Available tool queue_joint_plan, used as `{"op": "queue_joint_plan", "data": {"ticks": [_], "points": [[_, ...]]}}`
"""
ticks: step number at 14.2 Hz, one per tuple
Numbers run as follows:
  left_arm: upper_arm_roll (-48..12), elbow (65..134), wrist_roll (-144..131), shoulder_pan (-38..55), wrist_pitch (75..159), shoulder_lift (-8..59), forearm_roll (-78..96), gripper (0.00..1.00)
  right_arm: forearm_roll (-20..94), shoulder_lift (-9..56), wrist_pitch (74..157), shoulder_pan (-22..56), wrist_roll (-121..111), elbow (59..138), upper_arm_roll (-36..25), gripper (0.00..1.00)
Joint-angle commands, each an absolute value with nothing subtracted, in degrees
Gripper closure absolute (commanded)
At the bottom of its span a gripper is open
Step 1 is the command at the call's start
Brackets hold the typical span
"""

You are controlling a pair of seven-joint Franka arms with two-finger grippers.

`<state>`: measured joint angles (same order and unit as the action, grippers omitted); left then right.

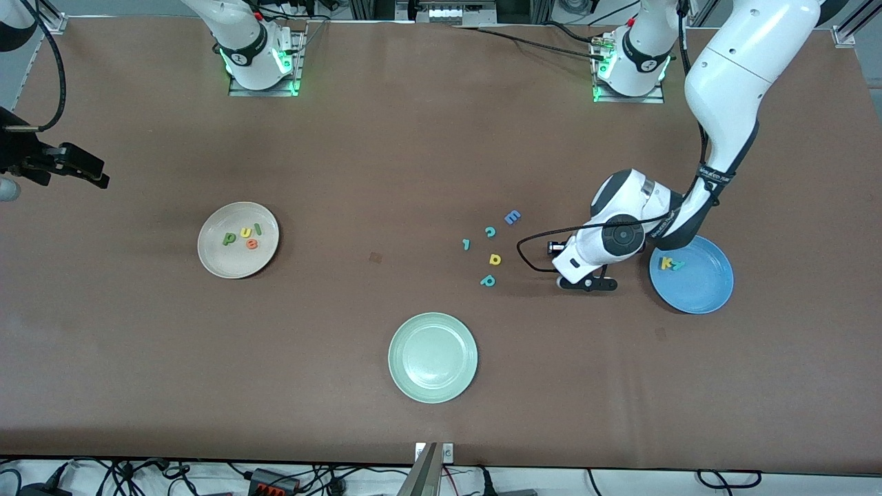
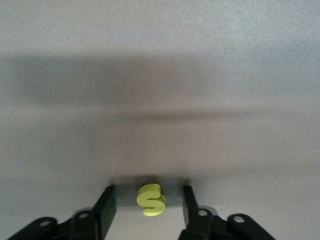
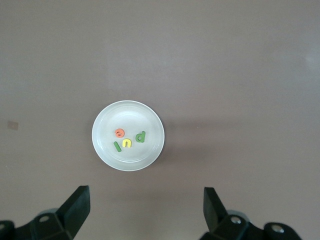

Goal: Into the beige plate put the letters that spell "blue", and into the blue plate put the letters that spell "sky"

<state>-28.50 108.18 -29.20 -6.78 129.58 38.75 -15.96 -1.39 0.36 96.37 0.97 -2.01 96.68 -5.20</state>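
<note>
the yellow s (image 2: 151, 199) is flanked, untouched, by the left gripper (image 2: 150, 205), jaws apart; the right gripper (image 3: 146, 206) is held wide apart.

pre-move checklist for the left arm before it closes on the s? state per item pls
1. Yellow s sits between the left end effector fingers, gaps on both sides: ok.
2. S lies flat on the table, nothing else crowding it in the left wrist view: ok.
3. Blue plate right beside the left end effector, already holding the yellow k and teal y, with room for the s: ok.
4. Beige plate holds green p, yellow u, green l, orange e: ok.
5. Right end effector open, waiting high over the beige plate, away from the left arm: ok.
6. Fingertip contact with the table: cannot tell.
</note>
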Motion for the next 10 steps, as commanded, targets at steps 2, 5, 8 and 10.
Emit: {"op": "queue_joint_plan", "data": {"ticks": [2,5,8,10], "points": [[-28.8,110.3,-29.7,-7.4,131.5,38.4,-16.3,0.58,-2.0,-0.4,96.5,0.5,-1.8,96.8,-4.8,0.00],[-28.9,110.2,-28.7,-7.6,131.1,37.9,-16.3,0.94,-2.1,-0.5,96.4,1.1,-2.1,96.7,-4.8,0.00],[-28.9,109.2,-28.7,-7.8,128.4,37.0,-16.3,0.96,-2.0,-0.7,95.5,1.1,-2.1,96.6,-4.8,0.00],[-29.0,107.3,-28.7,-9.3,124.1,35.3,-16.3,0.95,-1.9,-0.6,94.8,1.1,-2.2,95.5,-4.8,0.00]]}}
